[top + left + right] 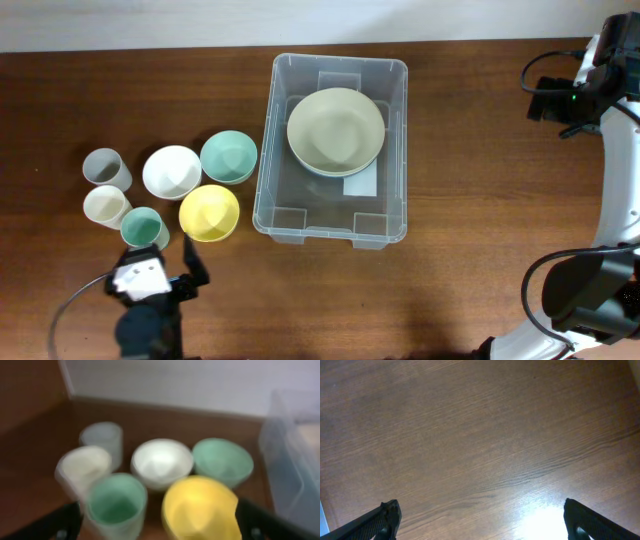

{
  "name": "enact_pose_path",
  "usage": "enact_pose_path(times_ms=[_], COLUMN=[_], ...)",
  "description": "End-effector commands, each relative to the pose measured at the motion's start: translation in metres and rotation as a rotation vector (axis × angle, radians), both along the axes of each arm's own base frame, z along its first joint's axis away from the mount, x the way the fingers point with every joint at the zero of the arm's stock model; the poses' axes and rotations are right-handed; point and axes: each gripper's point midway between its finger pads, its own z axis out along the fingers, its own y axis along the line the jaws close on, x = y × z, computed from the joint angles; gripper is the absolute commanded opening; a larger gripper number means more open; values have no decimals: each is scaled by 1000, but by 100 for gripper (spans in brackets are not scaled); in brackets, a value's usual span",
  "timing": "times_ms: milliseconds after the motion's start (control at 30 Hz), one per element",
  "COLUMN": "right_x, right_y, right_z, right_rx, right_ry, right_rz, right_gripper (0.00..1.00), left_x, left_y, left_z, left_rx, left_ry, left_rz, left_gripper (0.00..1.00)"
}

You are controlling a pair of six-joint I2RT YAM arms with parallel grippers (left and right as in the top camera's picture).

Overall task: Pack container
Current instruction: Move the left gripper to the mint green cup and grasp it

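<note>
The clear rectangular container (397, 150) stands in the middle of the table, with a pale green bowl (335, 130) inside it above a white label (361, 185). Its wall shows blurred in the left wrist view (295, 460). My left gripper (160, 257) is open and empty at the front left, just in front of the green cup (143, 228) and the yellow bowl (209, 212). In the left wrist view its fingers (159, 522) flank the green cup (116, 502) and the yellow bowl (200, 507). My right gripper (548, 97) is open and empty over bare table at the far right (480, 520).
Left of the container stand a grey cup (105, 168), a cream cup (106, 206), a white bowl (171, 171) and a teal bowl (228, 157). The left wrist view is blurred. A wall runs along the table's far edge.
</note>
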Motion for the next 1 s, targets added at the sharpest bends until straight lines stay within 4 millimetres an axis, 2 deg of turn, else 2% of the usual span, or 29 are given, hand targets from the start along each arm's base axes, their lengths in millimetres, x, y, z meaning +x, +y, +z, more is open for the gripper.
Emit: enact_pose_path(times_ms=[0,33,133,200,333,400,533,567,633,733,833,967], right_x=[0,0,0,0,0,0,0,0,0,0,0,0], right_y=[-2,-2,-2,-2,-2,-2,-2,-2,-2,-2,-2,-2], right_z=[11,11,10,11,11,10,11,10,10,10,10,11], right_rx=[1,1,1,1,1,2,1,1,1,1,2,1], right_ry=[-30,-30,-30,-30,-30,-30,-30,-30,-30,-30,-30,-30], right_rz=[-13,-12,-13,-12,-12,-12,-12,-13,-13,-13,-12,-12], right_gripper=[99,99,99,99,99,99,99,99,99,99,99,99], left_x=[-30,-35,-35,-31,-28,-23,-17,-17,-18,-17,-30,-35], left_y=[21,20,20,18,16,5,-38,-45,-46,-35,17,35], left_z=[82,97,109,113,109,111,109,108,106,99,65,31], left_rx=[14,13,12,8,4,-20,-91,-103,-105,-113,-367,-477], left_ry=[-56,-14,60,75,98,83,85,90,96,110,108,108], left_rz=[141,140,135,123,110,46,-199,-236,-239,-175,256,443], left_gripper=[100,100,100,100,100,100,100,100,100,100,99,99])
